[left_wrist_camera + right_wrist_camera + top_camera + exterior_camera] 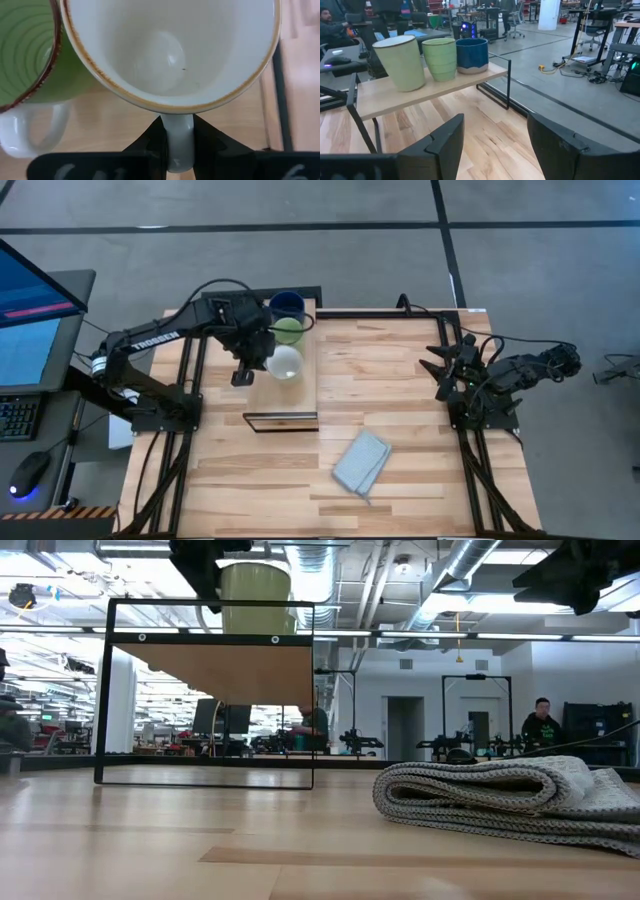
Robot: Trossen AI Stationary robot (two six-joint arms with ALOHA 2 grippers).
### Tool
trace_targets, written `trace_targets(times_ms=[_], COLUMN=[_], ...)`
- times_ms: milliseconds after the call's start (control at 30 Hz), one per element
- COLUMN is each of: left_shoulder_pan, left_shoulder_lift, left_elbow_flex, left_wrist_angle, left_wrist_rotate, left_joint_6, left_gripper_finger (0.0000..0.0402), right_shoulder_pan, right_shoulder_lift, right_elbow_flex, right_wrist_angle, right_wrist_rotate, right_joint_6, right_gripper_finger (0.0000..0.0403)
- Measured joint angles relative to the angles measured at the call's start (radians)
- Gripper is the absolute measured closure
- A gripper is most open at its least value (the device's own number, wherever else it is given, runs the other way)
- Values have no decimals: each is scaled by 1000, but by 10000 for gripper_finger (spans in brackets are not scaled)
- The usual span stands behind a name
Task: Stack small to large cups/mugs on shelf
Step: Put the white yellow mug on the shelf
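Three mugs stand in a row along the shelf (284, 395): a dark blue one (287, 303) at the far end, a light green one (289, 330) in the middle, and a white one (284, 363) nearest the shelf's near end. The right wrist view shows the same row: white mug (401, 62), green mug (440, 59), blue mug (472, 55). My left gripper (243, 372) is at the white mug's left side, shut on its handle. My right gripper (443, 367) hangs open over the table's right edge, holding nothing. My left gripper pinches the white mug's handle (178, 142) between its two fingers (152, 142). It comes in slanting down from the table's left. The mug is mouth up and leans slightly, its base (413, 88) at the shelf's top; whether it rests there I cannot tell.
A folded grey-blue cloth (361, 463) lies on the tabletop near the front, right of the shelf. The green mug's white handle (30, 135) sits close beside the white mug. Bare tabletop lies between the shelf and my right arm.
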Motion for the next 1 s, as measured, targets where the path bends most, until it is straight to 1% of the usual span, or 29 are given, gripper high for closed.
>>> trace_targets(times_ms=[67,233,367,500,833,1000], left_shoulder_pan=[7,8,8,8,8,8], left_shoulder_lift=[0,0,0,0,0,-1], left_elbow_flex=[0,0,0,0,0,0], left_wrist_angle=[0,7,9,10,12,12], left_wrist_rotate=[30,36,34,28,13,-2], left_joint_6=[-3,1,3,18,32,28], left_gripper_finger=[357,298,283,288,321,326], right_shoulder_pan=[0,0,0,0,0,0], right_shoulder_lift=[0,0,0,0,0,0], right_elbow_flex=[0,0,0,0,0,0], right_wrist_angle=[0,0,-1,-11,-11,-10], right_wrist_rotate=[0,0,0,0,0,0], right_joint_6=[0,0,0,0,0,1], right_gripper_finger=[163,163,163,163,163,163])
